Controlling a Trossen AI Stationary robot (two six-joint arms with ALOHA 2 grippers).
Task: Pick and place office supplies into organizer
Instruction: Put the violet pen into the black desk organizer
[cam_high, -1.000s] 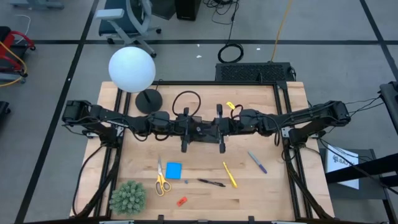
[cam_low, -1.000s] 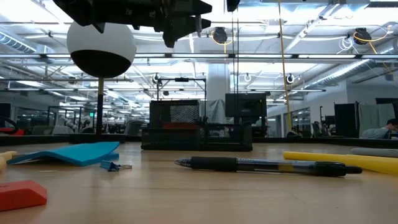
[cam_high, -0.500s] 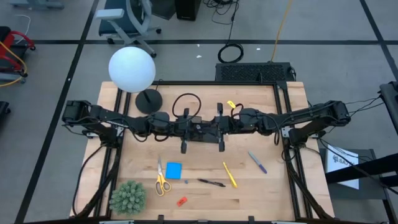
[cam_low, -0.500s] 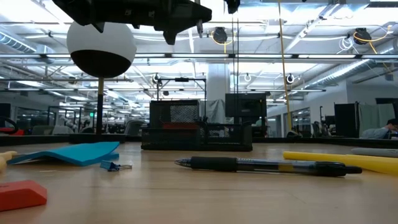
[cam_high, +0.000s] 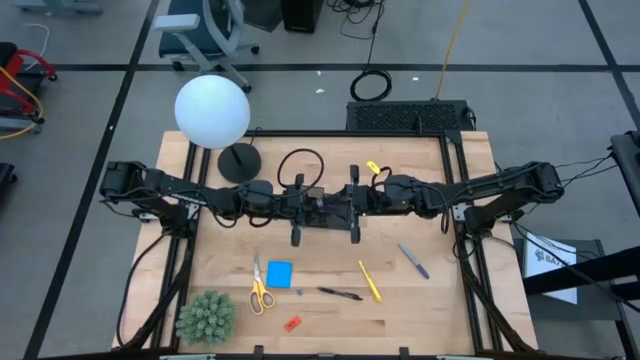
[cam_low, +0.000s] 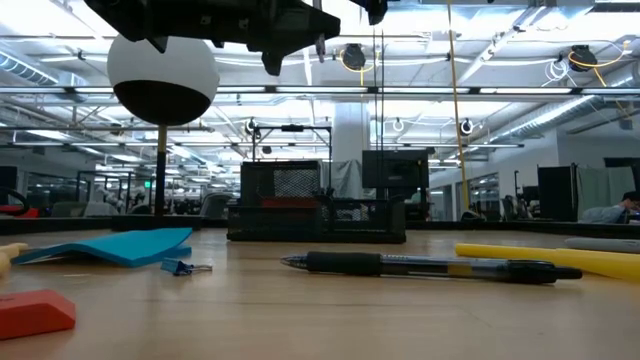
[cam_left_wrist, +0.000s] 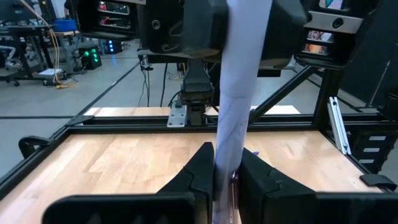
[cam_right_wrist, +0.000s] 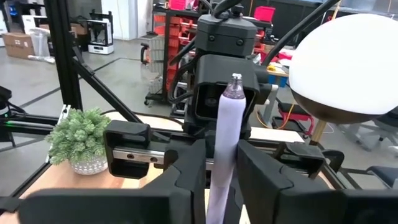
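High over the table's middle my two grippers meet tip to tip. A pale lilac pen (cam_left_wrist: 239, 93) stands upright between them. My left gripper (cam_left_wrist: 227, 168) is shut on it. My right gripper (cam_right_wrist: 221, 162) is open, its fingers on either side of the pen (cam_right_wrist: 227, 118). Under the arms the black organizer (cam_low: 315, 205) stands on the table. Near the front edge lie yellow-handled scissors (cam_high: 259, 290), a blue note pad (cam_high: 279, 274), a black pen (cam_high: 340, 294), a yellow pen (cam_high: 370, 280), a bluish-purple pen (cam_high: 413, 260) and a red piece (cam_high: 292, 323). My left gripper pinches the lilac pen (cam_left_wrist: 227, 158) between its two fingers. The fingers lie level, pointing toward the table's right side, across the pen. The pen sticks up above the fingers, lifted clear of the table. Its lower end sticks out below the fingers.
A white globe lamp (cam_high: 212, 112) on a round black base (cam_high: 239, 162) stands at the far left. A green spiky plant (cam_high: 206, 316) sits at the near left corner. A black cable loop (cam_high: 300, 165) lies behind the grippers.
My left gripper has shut on the lilac pen. Both arms have stayed where they were, and the pen has kept upright between them.
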